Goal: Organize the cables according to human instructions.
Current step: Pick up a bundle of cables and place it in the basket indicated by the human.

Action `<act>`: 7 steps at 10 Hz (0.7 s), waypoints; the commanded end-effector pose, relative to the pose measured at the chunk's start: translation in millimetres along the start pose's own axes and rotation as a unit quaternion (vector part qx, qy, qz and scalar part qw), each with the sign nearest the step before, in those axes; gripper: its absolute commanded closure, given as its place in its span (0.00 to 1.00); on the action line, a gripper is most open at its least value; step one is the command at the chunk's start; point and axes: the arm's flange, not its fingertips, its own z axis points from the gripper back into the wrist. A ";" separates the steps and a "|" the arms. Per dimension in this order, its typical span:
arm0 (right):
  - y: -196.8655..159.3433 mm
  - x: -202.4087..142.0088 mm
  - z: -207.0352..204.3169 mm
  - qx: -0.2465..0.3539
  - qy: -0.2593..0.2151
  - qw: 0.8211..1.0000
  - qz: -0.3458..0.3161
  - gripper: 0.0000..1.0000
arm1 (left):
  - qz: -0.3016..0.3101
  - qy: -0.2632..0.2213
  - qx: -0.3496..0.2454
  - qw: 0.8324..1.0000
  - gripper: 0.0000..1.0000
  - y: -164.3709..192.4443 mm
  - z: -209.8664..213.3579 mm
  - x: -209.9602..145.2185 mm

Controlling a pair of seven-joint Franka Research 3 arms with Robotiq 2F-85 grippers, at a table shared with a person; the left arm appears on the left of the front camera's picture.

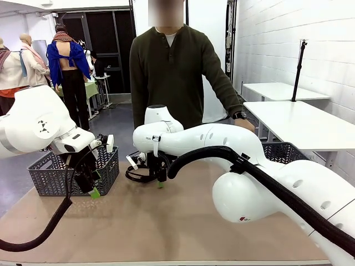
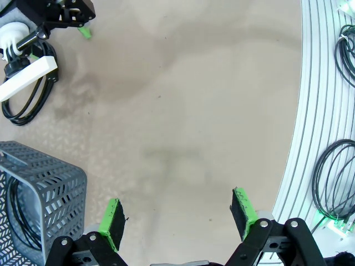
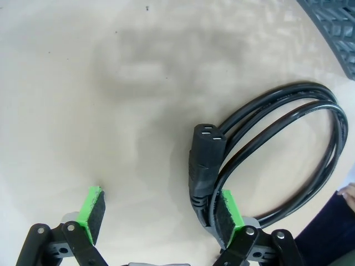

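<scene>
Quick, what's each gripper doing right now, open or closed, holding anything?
Left gripper: open, holding nothing, above bare table.
Right gripper: open, holding nothing, one pad against the coiled cable by its plug.

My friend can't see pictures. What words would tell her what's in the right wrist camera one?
The right gripper, fingers spread open, hovers over a coiled black power cord on the tan table. One green fingertip sits by the cord's plug. A dark basket corner peeks in at the top.
</scene>
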 end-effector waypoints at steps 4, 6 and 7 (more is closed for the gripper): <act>-68.6 6.2 -6.2 0.028 0.000 1.000 -0.010 0.21 | 0.000 0.004 0.001 1.000 0.00 -0.1 1.6 0.9; -67.4 5.6 -3.4 0.027 0.000 1.000 -0.010 0.60 | 0.000 0.004 0.001 1.000 0.00 -0.1 1.6 0.9; -67.4 5.1 -1.3 0.025 -0.003 1.000 -0.011 0.79 | 0.000 0.004 0.001 1.000 0.00 -0.1 1.6 0.9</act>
